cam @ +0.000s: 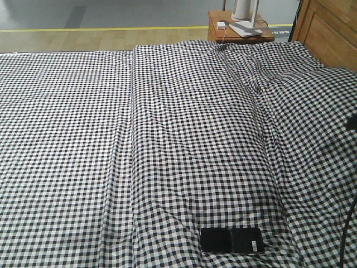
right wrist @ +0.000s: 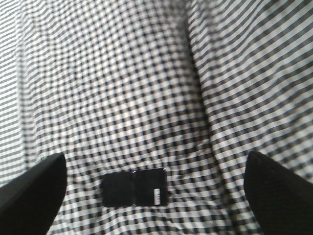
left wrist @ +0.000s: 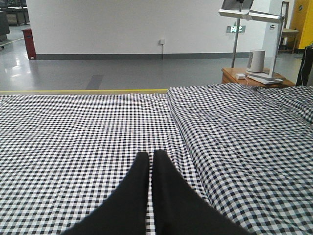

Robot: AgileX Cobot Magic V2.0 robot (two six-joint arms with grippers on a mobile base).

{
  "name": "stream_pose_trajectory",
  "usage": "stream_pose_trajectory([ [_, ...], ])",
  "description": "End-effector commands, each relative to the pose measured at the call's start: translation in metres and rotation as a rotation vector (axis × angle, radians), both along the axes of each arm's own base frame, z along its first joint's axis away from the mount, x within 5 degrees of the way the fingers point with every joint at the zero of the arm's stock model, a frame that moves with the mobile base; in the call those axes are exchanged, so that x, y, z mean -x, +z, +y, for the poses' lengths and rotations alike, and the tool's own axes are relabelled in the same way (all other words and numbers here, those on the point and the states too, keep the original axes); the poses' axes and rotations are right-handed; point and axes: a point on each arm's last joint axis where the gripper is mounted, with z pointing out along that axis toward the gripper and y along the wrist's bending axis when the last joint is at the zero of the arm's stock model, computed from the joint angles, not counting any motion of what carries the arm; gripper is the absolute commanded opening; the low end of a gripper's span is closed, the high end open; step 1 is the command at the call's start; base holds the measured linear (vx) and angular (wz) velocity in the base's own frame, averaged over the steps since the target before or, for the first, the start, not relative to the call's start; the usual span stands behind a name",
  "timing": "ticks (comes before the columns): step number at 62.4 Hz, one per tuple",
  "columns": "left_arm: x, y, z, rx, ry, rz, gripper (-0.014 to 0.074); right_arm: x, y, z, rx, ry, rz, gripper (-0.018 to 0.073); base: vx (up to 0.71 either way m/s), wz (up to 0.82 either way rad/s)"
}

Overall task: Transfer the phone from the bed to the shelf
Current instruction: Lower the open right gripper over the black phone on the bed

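The phone (cam: pixel 231 240) lies flat on the bed (cam: pixel 167 139) near its front edge, a black slab with a mid crease and a small white sticker at its right end. From the right wrist view, the phone (right wrist: pixel 134 189) sits low in the frame on the checked sheet (right wrist: pixel 122 73). My right gripper (right wrist: pixel 154 159) hangs off to the right of it, open wide, with one dark finger at each side and nothing between them. My left gripper (left wrist: pixel 149 155) is shut and empty, hovering over the sheet (left wrist: pixel 73 132). The shelf is out of view.
A brown headboard (cam: pixel 329 28) stands at the far right. A small brown bedside table (cam: pixel 240 33) behind the bed carries a white lamp base and a flat grey device. A raised fold (cam: pixel 132 111) runs lengthwise down the sheet. A dark cable (cam: pixel 348 234) hangs at the right edge.
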Motion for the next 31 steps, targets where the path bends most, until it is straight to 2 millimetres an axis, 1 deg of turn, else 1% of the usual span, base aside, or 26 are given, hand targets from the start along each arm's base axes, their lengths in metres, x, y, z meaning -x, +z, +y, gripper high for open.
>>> stream_pose_trajectory([
  [1,0.001,0.015,0.000,0.011,-0.002,-0.108,0.0001,-0.014,-0.015,-0.014,-0.067,0.019,-0.051,0.0685,0.00,0.00],
  [9,0.001,0.015,0.000,0.011,-0.002,-0.108,0.0001,-0.027,-0.075,-0.022,-0.148,0.084,0.050,0.0678,0.00,0.00],
  [12,0.001,0.015,0.000,0.011,-0.002,-0.108,0.0001,-0.031,-0.099,-0.021,-0.185,0.121,0.084,0.0676,0.00,0.00],
  [14,0.001,0.015,0.000,0.011,-0.002,-0.108,0.0001,-0.032,-0.110,-0.020,-0.204,0.140,0.096,0.0675,0.00,0.00],
  [17,0.001,0.015,0.000,0.011,-0.002,-0.108,0.0001,-0.035,-0.132,-0.017,-0.239,0.166,0.126,0.0672,0.00,0.00],
  [24,0.001,0.015,0.000,0.011,-0.002,-0.108,0.0001,-0.039,-0.176,-0.004,-0.290,0.236,0.186,0.0669,0.00,0.00],
  [31,0.001,0.015,0.000,0.011,-0.002,-0.108,0.0001,-0.042,-0.210,0.014,-0.327,0.313,0.217,0.0668,0.00,0.00],
])
